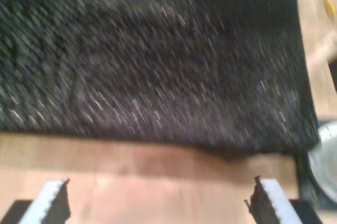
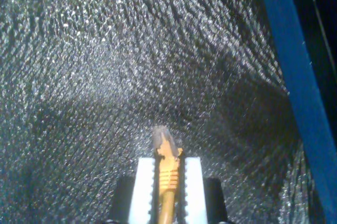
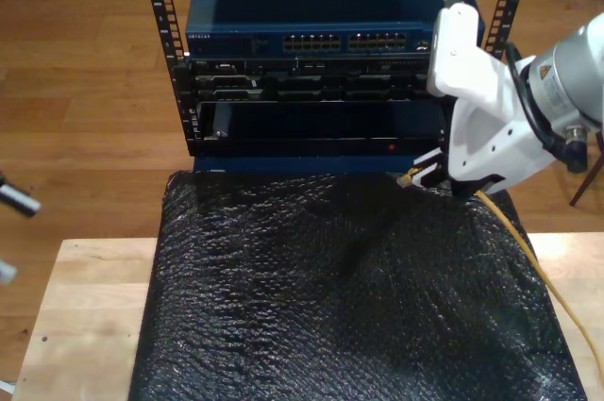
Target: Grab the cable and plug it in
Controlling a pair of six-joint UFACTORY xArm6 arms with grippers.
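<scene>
One yellow-orange cable (image 3: pixel 528 255) is in the scene, long and thin, ending in a small clear plastic plug (image 2: pixel 162 138). In the exterior view it runs from the lower right edge of the frame up to the white arm at right centre. The second gripper (image 2: pixel 168 182) has its jaws closed on the cable just behind the plug, whose ribbed orange boot sits between the two white serrated pads (image 2: pixel 145 190); the plug tip pokes out ahead over a black textured mat (image 3: pixel 340 297).

The first gripper (image 1: pixel 158 200) has its jaws spread wide with nothing between them, over the pale wooden bench (image 1: pixel 158 171) at the mat's edge.

One equipment rack (image 3: pixel 321 52) stands at the top centre of the exterior view, behind the mat. It holds a blue network switch (image 3: pixel 311 38) with two blocks of ports, and darker units below it.
</scene>
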